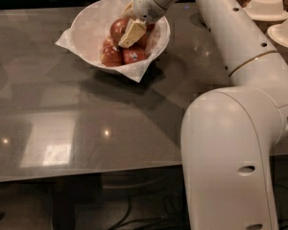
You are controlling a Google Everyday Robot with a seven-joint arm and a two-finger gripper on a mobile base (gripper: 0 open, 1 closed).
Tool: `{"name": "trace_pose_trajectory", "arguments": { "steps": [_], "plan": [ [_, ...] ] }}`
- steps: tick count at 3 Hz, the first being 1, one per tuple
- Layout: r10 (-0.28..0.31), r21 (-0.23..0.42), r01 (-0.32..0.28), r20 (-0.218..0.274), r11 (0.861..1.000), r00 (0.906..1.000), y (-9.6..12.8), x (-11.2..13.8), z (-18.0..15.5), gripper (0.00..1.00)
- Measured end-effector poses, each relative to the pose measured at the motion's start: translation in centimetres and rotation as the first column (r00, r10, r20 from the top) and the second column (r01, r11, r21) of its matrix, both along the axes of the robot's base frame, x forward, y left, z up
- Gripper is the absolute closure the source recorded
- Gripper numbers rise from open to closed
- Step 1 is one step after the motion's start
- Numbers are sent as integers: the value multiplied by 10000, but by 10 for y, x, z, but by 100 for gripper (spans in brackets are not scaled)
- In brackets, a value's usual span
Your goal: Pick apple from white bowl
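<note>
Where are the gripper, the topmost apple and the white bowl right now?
gripper (128, 36), camera view, its beige end over the apples.
apple (115, 28), camera view, its red left side beside the gripper.
white bowl (78, 28), camera view, its left inner wall.

Likely a canteen: glossy grey table (86, 114), stacked beige plates (266, 6) upper right, claw (128, 34) inside the white bowl (86, 25) upper centre.

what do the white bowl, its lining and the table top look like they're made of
White bowl: smooth and rigid, probably ceramic or hard plastic; the look leaves it open.
Lining: thin white paper, with creased corners poking past the rim.
Table top: grey and polished, maybe stone or laminate; it mirrors lights.
The gripper is inside the bowl, against the apple.
</note>
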State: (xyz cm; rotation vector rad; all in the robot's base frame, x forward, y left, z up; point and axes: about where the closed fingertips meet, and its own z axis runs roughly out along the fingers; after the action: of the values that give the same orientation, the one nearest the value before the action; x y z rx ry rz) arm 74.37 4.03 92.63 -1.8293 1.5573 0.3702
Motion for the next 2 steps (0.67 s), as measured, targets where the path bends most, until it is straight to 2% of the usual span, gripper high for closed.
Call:
{"name": "trace_pose_trajectory", "arguments": {
  "steps": [1,2],
  "plan": [
    [36,23,-36,-82,10000,10000,1,0,-3,85],
    [46,23,-46,-81,10000,10000,1,0,-1,100]
  ]
}}
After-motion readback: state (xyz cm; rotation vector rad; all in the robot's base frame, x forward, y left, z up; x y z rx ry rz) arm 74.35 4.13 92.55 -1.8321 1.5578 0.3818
